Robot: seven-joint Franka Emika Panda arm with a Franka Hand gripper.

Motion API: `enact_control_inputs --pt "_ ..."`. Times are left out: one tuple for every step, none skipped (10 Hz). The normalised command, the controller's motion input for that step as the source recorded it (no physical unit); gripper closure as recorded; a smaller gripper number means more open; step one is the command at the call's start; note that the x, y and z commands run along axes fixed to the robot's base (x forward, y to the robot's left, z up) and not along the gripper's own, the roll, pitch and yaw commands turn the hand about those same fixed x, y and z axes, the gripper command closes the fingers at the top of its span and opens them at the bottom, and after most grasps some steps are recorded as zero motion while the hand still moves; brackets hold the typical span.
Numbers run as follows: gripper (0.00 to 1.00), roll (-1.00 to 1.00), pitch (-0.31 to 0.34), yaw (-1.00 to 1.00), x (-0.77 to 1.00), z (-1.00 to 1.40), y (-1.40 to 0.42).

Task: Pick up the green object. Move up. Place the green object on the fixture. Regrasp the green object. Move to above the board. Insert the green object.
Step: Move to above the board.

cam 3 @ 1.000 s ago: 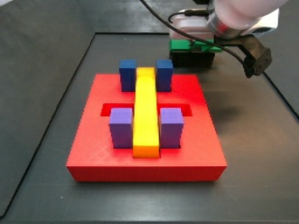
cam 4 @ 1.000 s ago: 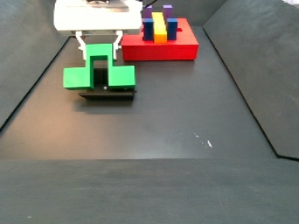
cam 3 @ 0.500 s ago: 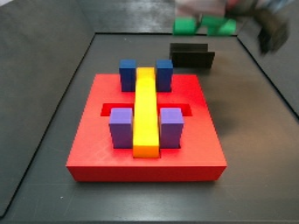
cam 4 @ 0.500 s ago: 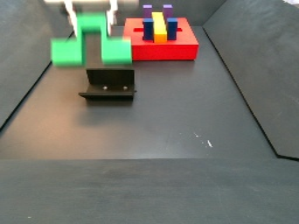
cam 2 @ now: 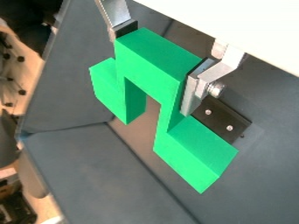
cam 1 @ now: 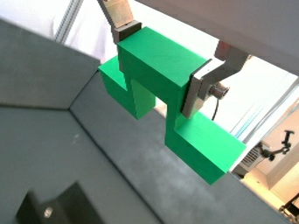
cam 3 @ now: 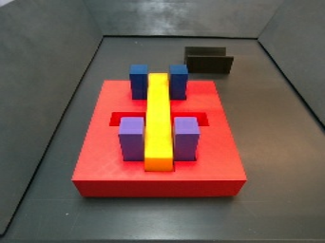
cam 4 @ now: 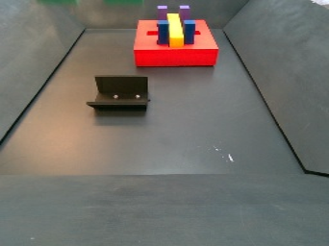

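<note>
The green object (cam 1: 163, 70) (cam 2: 152, 74), a bright green bridge-shaped piece, hangs in the air in both wrist views. My gripper (cam 1: 167, 59) (cam 2: 162, 59) is shut on its top bar, with a silver finger pressed on each side. Well below the piece, the black fixture (cam 2: 229, 123) lies on the dark floor. In both side views the fixture (cam 3: 210, 62) (cam 4: 119, 93) stands bare, and the red board (cam 3: 114, 161) (cam 4: 176, 56) lies apart from it. Neither side view shows the gripper, but the green piece's feet show at the top edge of one.
On the board, a long yellow bar (cam 3: 158, 119) runs between blue blocks (cam 3: 140, 81) and purple blocks (cam 3: 133, 139). Dark walls enclose the floor on all sides. A dark part with a screw (cam 1: 52, 210) shows low in a wrist view.
The gripper has risen from the fixture with the green object in it and has left both side views through the top, though the green object's feet still show at the top edge of one. The fixture now stands bare.
</note>
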Motion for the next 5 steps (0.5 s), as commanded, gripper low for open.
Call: enact_control_inputs --pt "1.0 0.0 0.075 0.0 0.03 0.3 -0.02" --pt "1.0 -1.0 0.062 -0.1 -1.16 0.3 -1.4" --pt "1.0 -1.0 0.057 -0.09 -1.17 0.3 -1.4" --pt "1.0 -1.0 0.027 -0.09 -1.27 0.32 -1.4" --pt "1.0 -1.0 0.017 -0.07 -1.33 0.29 -1.4"
